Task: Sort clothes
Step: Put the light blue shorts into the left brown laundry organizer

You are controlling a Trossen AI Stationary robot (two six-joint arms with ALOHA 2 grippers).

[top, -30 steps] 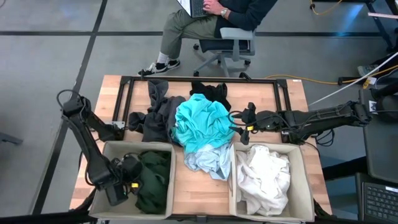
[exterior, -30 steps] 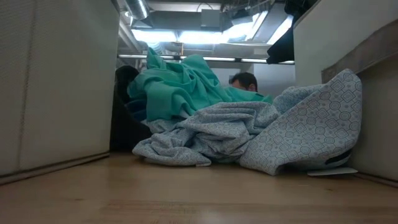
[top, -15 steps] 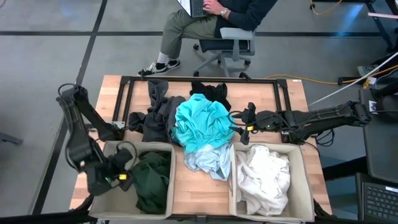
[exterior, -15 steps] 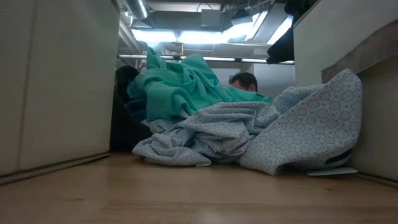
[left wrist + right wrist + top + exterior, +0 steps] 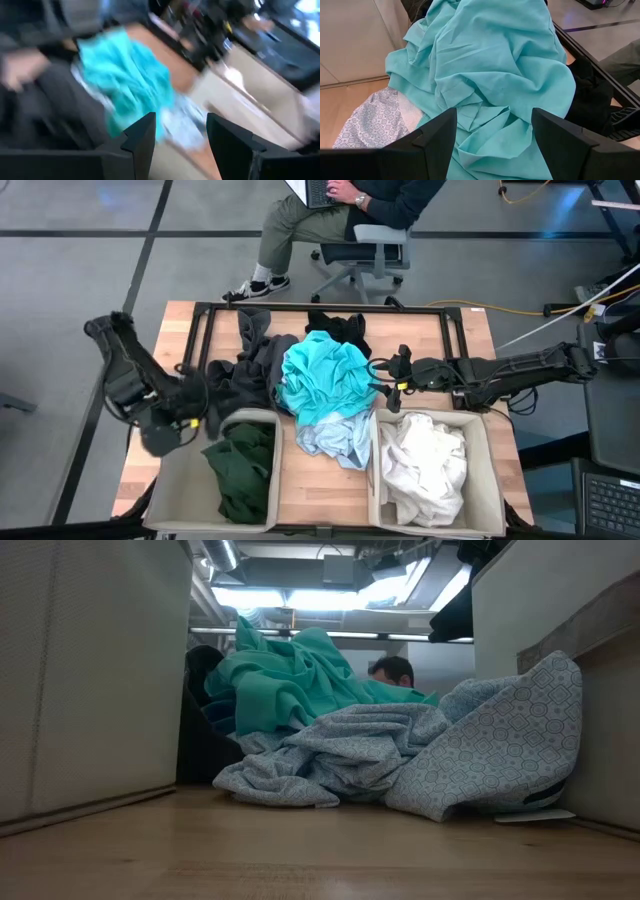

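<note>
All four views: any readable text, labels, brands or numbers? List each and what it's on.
None can be read.
Pale blue garment: printed geometric pattern only, no letters.
Turquoise garment, white garment, dark green garment: no visible print or tags.
Bins: plain beige walls.
Laptop at the top edge of the high view: too small to read.
Left wrist view: too blurred to read.

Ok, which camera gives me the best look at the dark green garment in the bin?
The high view: the dark green garment lies in plain sight in the left bin. The low view shows only the bin's outer wall, hiding the garment. Neither wrist view shows it; both look at the turquoise garment.
</note>
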